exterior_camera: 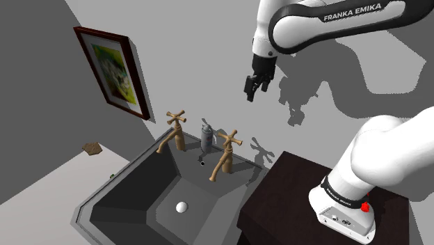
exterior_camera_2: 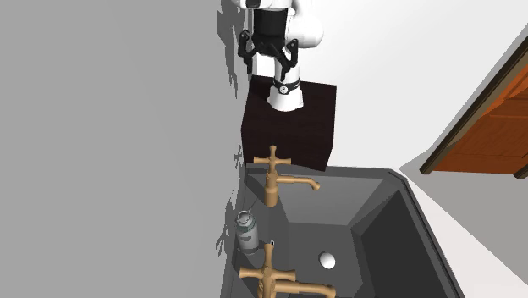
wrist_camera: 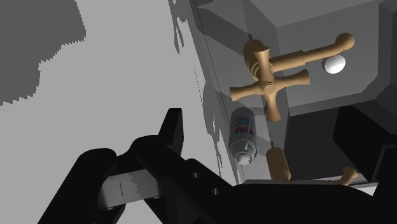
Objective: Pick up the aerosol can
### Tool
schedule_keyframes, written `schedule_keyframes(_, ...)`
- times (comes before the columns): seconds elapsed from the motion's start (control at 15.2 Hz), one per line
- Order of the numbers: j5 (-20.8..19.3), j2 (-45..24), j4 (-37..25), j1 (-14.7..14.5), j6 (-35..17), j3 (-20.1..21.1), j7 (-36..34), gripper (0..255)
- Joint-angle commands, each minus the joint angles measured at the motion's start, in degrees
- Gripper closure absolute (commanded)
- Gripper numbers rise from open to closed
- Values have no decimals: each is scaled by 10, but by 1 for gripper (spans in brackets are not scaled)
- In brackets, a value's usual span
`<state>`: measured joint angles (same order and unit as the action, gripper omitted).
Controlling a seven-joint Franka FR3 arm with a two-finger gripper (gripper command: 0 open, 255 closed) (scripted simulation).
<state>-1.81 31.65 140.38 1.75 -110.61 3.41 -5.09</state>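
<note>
Getting the aerosol can (exterior_camera: 206, 137) means lowering the wide-open gripper (exterior_camera: 254, 92), well above the can, slowly so it misses the brown taps (exterior_camera: 226, 152) beside the can.

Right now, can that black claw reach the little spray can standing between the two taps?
Probably yes. The gripper hangs open, well above the aerosol can, with nothing between them. The two taps flank the can, so a descent from above looks safest.
</note>
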Motion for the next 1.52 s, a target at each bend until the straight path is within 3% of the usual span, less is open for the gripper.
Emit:
schedule_keyframes(0.0,-1,-35,2,2,-35,1,-3,0)
schedule_keyframes(0.73,-12,-280,-67,7,-193,9,-31,0)
schedule_keyframes(1.45,-31,-534,-225,2,-272,5,-56,0)
